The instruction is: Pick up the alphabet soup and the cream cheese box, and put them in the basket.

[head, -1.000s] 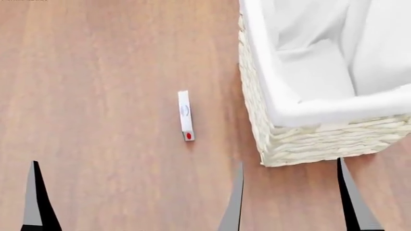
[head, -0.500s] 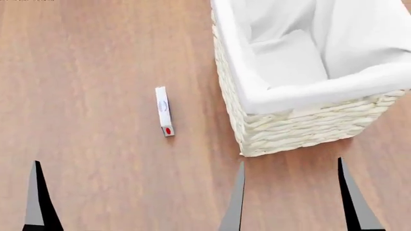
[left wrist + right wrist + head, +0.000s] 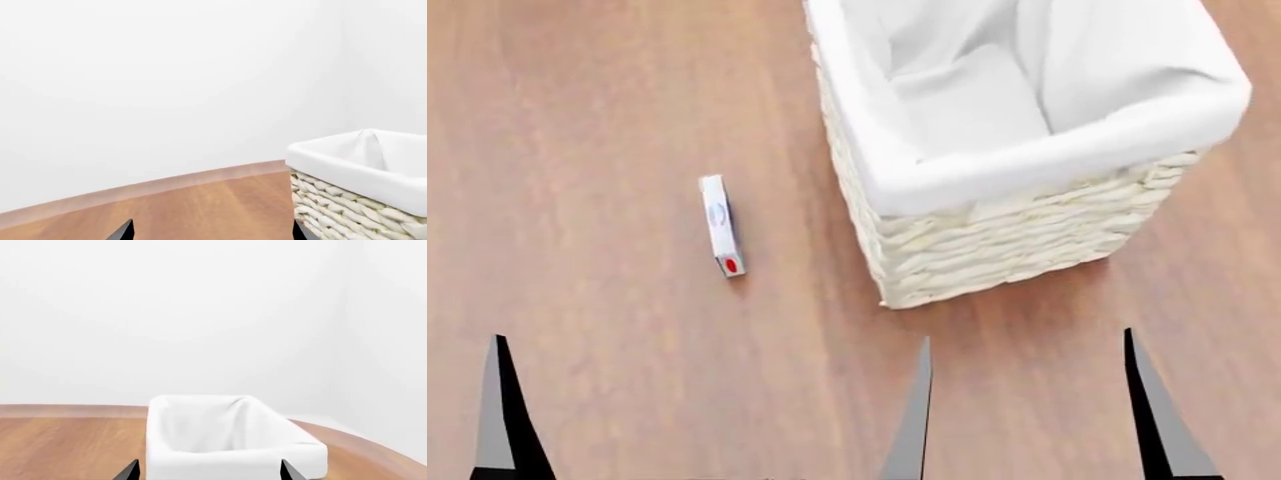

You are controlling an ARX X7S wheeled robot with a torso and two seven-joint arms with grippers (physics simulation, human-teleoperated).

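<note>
The cream cheese box (image 3: 721,238), thin and white with a blue oval and a red dot, stands on its narrow edge on the wooden floor, left of the basket (image 3: 1028,150). The basket is empty, with its white liner folded over the rim. It also shows in the left wrist view (image 3: 360,165) and the right wrist view (image 3: 233,440). My right gripper (image 3: 1034,420) is open and empty, short of the basket's near wall; the right wrist view (image 3: 208,472) faces the basket. My left gripper (image 3: 211,235) is open and empty; only one fingertip (image 3: 501,400) shows in the head view. The alphabet soup is out of view.
Wooden floor (image 3: 587,120) lies all around the box and the basket. A white wall (image 3: 167,75) rises beyond the floor's edge in both wrist views.
In the head view the basket and the cream cheese box have slid left, and more of the basket's right side shows. The fingertips keep the same places in the picture.
</note>
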